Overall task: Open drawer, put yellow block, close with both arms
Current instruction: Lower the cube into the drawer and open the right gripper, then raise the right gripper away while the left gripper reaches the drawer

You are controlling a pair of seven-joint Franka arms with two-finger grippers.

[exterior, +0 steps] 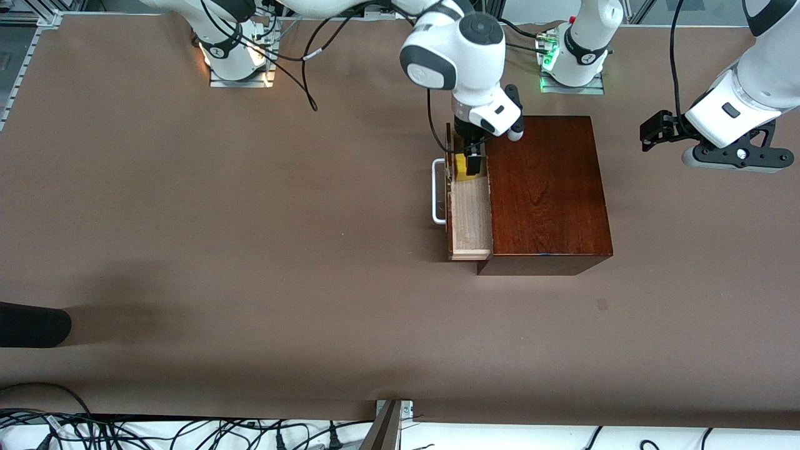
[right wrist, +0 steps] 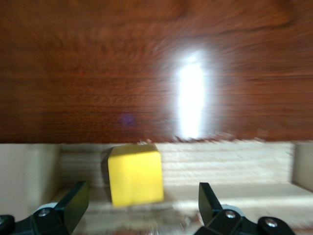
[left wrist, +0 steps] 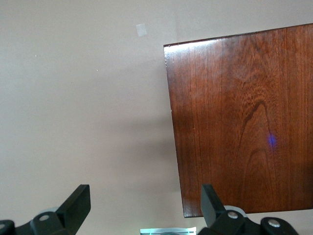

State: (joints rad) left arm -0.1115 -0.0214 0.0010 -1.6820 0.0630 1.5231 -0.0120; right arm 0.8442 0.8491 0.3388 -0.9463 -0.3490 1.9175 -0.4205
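Observation:
The dark mahogany box (exterior: 544, 187) stands on the table toward the left arm's end. Its drawer (exterior: 472, 219) is pulled out toward the right arm's end, with its pale wood lining and white handle (exterior: 439, 190) showing. The yellow block (exterior: 461, 167) lies in the drawer at its end nearest the robots' bases. My right gripper (exterior: 470, 161) hangs just over the block, open. In the right wrist view the block (right wrist: 135, 174) rests on the drawer floor between the spread fingers (right wrist: 73, 203), untouched. My left gripper (exterior: 653, 134) is open and empty over bare table beside the box (left wrist: 239, 117).
A dark rounded object (exterior: 31, 325) juts in at the table's edge at the right arm's end, near the front camera. A small tape mark (exterior: 602, 304) lies on the table nearer the camera than the box. Cables (exterior: 300, 69) trail by the right arm's base.

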